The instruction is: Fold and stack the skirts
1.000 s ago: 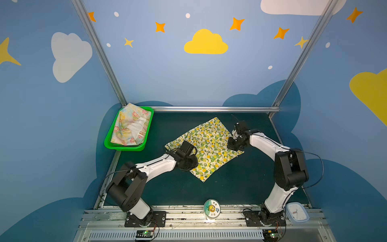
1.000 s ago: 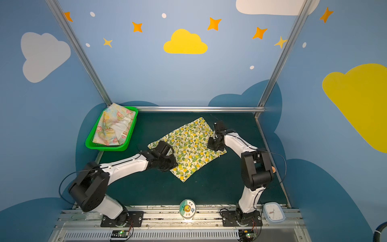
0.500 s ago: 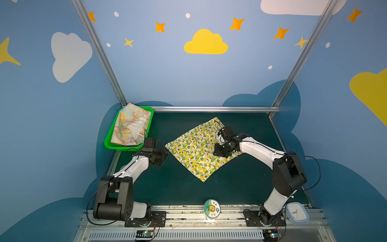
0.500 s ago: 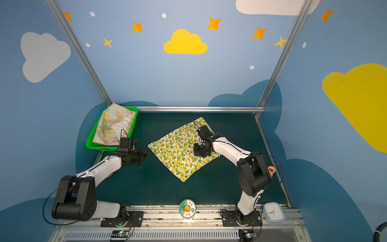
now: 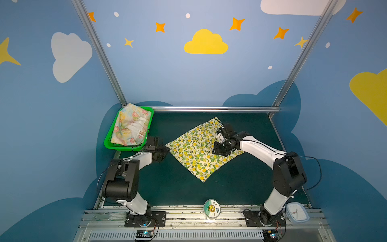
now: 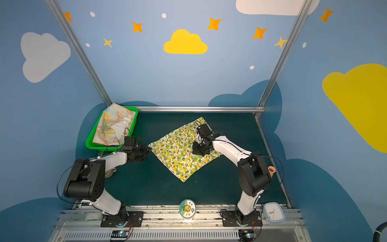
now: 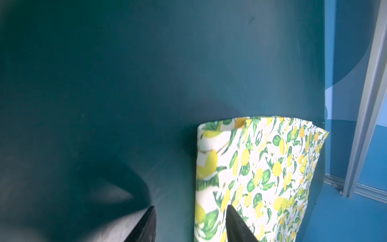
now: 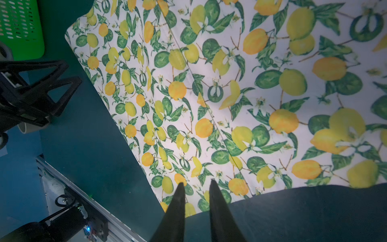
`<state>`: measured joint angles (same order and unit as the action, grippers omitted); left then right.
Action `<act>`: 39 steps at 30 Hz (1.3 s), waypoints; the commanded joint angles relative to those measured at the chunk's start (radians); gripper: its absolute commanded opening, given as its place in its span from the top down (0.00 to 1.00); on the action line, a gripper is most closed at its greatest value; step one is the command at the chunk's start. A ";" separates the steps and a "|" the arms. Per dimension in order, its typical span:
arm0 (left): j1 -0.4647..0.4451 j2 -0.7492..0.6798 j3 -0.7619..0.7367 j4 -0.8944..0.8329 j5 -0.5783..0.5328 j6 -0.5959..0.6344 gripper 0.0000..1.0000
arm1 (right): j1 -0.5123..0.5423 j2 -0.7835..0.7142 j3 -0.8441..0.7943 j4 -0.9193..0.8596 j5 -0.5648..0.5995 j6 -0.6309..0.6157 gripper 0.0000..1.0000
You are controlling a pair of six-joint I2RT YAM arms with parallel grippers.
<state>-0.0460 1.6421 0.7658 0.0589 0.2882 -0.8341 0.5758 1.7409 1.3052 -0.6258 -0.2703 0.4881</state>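
The cream lemon-print skirt (image 5: 199,150) (image 6: 180,150) lies folded flat mid-table. The pale floral skirt (image 5: 130,125) (image 6: 114,125) lies bunched in the green basket (image 5: 109,144). My left gripper (image 5: 165,151) (image 7: 190,209) is low at the lemon skirt's left corner. It is open, and one of its fingers (image 7: 236,226) is over the cloth edge (image 7: 251,178). My right gripper (image 5: 216,151) (image 8: 196,184) hovers over the skirt's right part. Its jaws are slightly open, with nothing between them. The right wrist view shows the lemon skirt (image 8: 230,94) and the left gripper (image 8: 41,90).
The green basket (image 6: 90,144) (image 8: 18,25) stands at the back left. A round badge (image 5: 211,209) and a white clock (image 5: 297,213) sit on the front rail. A small orange cup (image 6: 271,170) is near the right table edge. Metal frame posts bound the back.
My left gripper has pulled back leftward from the lemon skirt's middle to its left corner and opened wider. My right gripper has moved left over the skirt and opened from shut.
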 commanded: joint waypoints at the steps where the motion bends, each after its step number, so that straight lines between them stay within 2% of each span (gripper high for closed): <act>1: 0.003 0.036 0.030 0.067 -0.039 0.028 0.46 | -0.004 -0.025 0.023 -0.041 0.000 -0.017 0.78; 20: -0.007 0.180 0.032 0.240 -0.043 0.026 0.61 | -0.021 -0.007 0.029 -0.063 -0.021 -0.009 0.79; 23: -0.008 0.185 0.026 0.256 -0.042 0.023 0.66 | -0.016 -0.007 0.028 -0.067 -0.013 -0.015 0.78; 26: -0.011 0.179 0.020 0.269 -0.041 0.021 0.80 | -0.005 -0.011 0.028 -0.082 -0.003 -0.027 0.76; 29: -0.010 0.170 0.024 0.265 -0.032 0.022 0.94 | 0.025 -0.018 0.026 -0.108 0.028 -0.048 0.72; 39: -0.010 0.127 0.047 0.216 -0.025 0.061 0.96 | 0.251 0.003 0.071 -0.220 0.265 -0.138 0.60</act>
<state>-0.0536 1.8008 0.7948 0.3077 0.2565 -0.8021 0.7753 1.7409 1.3373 -0.7807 -0.1101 0.4007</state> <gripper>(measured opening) 0.049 0.394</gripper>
